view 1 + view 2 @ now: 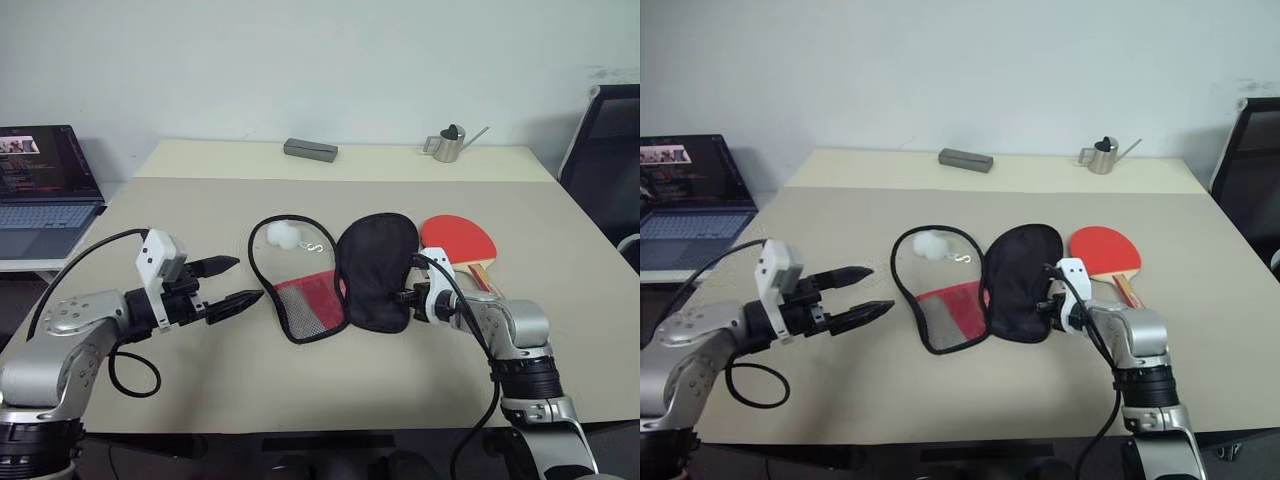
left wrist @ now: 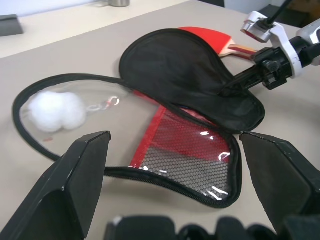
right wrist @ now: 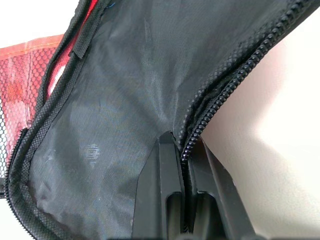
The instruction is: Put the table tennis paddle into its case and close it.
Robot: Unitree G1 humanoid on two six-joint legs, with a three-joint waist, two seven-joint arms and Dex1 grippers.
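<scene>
The case (image 1: 300, 300) lies unzipped and spread flat in the middle of the table, with a red panel and mesh pocket on its left half and a white charm (image 1: 283, 235) on it. Its black half (image 1: 375, 265) is folded out to the right. My right gripper (image 1: 403, 296) is shut on this half's zipper edge (image 3: 200, 125) at the near right side. The table tennis paddle (image 1: 460, 238) lies flat just right of the black half, red face up, handle toward my right arm. My left gripper (image 1: 248, 280) hovers open left of the case, pointing at it.
A laptop (image 1: 45, 180) stands open on a side table at the left. A grey box (image 1: 310, 150) and a small metal watering can (image 1: 450, 143) sit on the far table. A black chair (image 1: 605, 150) stands at the right edge.
</scene>
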